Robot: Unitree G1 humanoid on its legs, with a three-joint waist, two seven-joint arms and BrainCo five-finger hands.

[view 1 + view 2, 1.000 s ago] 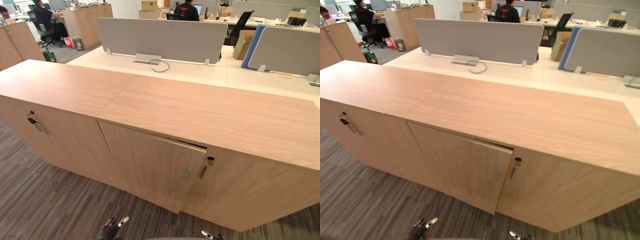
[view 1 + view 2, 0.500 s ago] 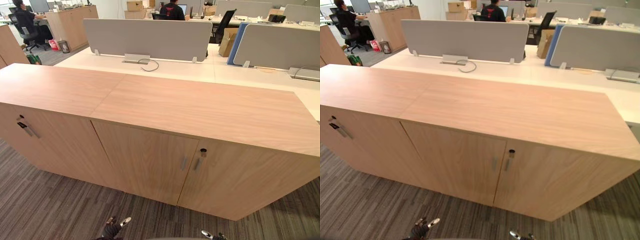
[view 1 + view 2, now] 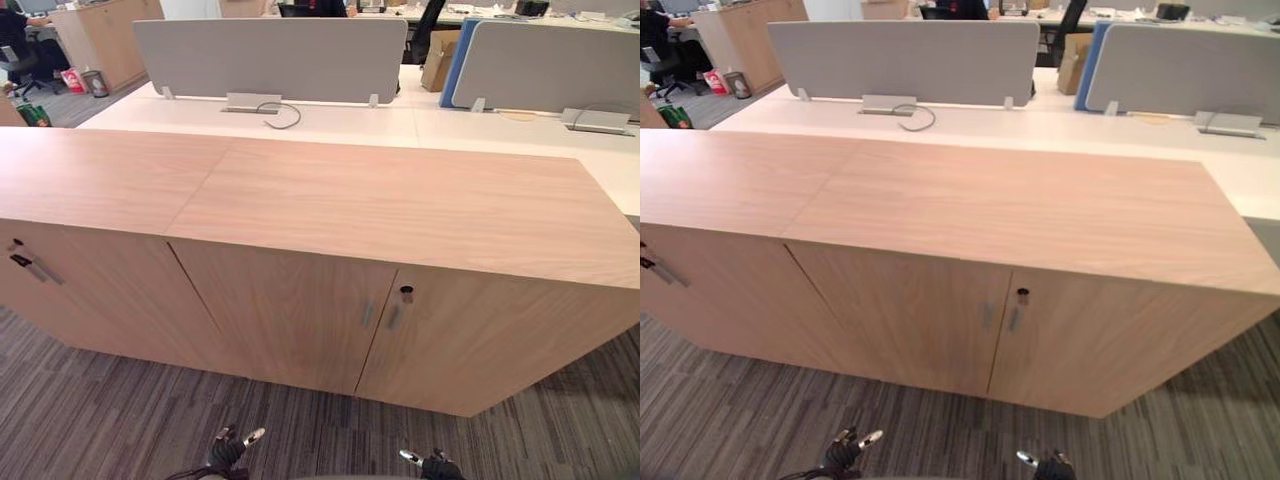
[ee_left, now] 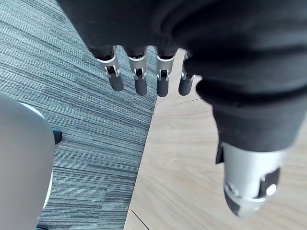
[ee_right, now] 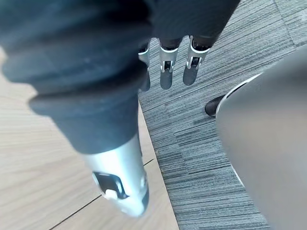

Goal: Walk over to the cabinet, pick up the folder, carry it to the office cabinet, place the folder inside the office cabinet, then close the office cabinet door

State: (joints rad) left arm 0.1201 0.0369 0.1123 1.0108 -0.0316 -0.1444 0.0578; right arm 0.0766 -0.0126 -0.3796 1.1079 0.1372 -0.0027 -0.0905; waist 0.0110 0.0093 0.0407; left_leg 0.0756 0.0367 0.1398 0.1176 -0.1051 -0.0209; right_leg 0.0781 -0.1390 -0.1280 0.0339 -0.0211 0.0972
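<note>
The long light-wood office cabinet (image 3: 400, 200) stands in front of me, its top bare. Its middle door (image 3: 290, 315) lies flush with the front, beside a slim handle (image 3: 367, 314) and a dark keyhole (image 3: 406, 293). My left hand (image 3: 228, 447) hangs low over the carpet before that door, and my right hand (image 3: 430, 462) hangs low to the right of it. In the left wrist view straight fingers (image 4: 139, 79) and the thumb (image 4: 247, 187) hold nothing, with the wood front (image 4: 192, 163) close by. In the right wrist view the fingers (image 5: 165, 72) are straight too, with nothing in them.
A second cabinet section with a handle (image 3: 28, 268) continues to the left. Behind the cabinet are white desks (image 3: 330, 122) with grey partition screens (image 3: 270, 55). A person (image 3: 15, 30) sits at the far back left. Striped grey carpet (image 3: 110, 420) covers the floor.
The middle door stood ajar a second ago and now sits flush with the cabinet front. The camera has shifted, so the whole scene sits differently.
</note>
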